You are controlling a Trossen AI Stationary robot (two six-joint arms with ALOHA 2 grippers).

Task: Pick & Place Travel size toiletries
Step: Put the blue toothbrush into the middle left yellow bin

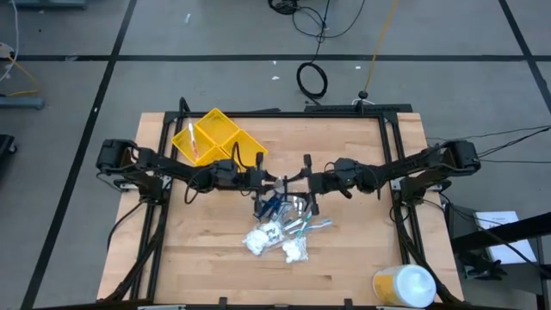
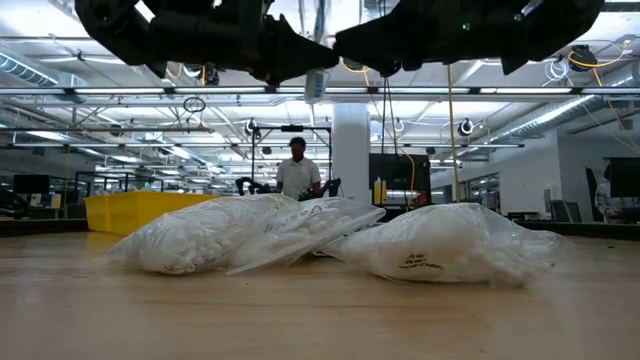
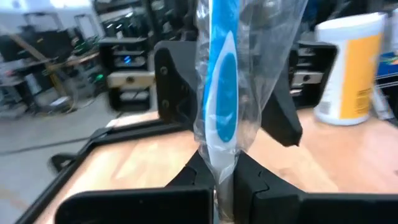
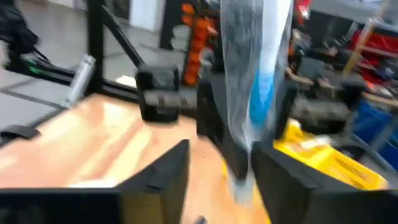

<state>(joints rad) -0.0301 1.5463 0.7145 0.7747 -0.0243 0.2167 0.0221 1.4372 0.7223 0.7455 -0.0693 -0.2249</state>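
My two grippers meet above the table's middle. My left gripper [image 1: 277, 182] [image 3: 222, 168] is shut on a blue-and-white stick in a clear wrapper [image 3: 222, 93]. My right gripper [image 1: 303, 182] [image 4: 221, 163] faces it, open, with a finger on either side of the same wrapped stick [image 4: 255, 93]. Whether those fingers touch it, I cannot tell. Below them, the other toiletries [image 1: 280, 226] lie in a pile on the wood. It holds dark blue sticks, silvery packets and two clear bags of white lumps [image 2: 230, 235] [image 2: 440, 245]. My left gripper pinches the wrapped stick's lower end [image 3: 221, 163] between its two fingers. The fingers come in level from the table's left side and lie across the stick. The stick rises from the fingers roughly upright, well clear of the table.
A yellow compartment tray [image 1: 215, 138] sits at the far left of the table. A large white-and-yellow round container [image 1: 403, 286] stands at the near right corner. A black frame [image 1: 392, 146] borders the wood. A person [image 2: 298, 170] stands in the room beyond.
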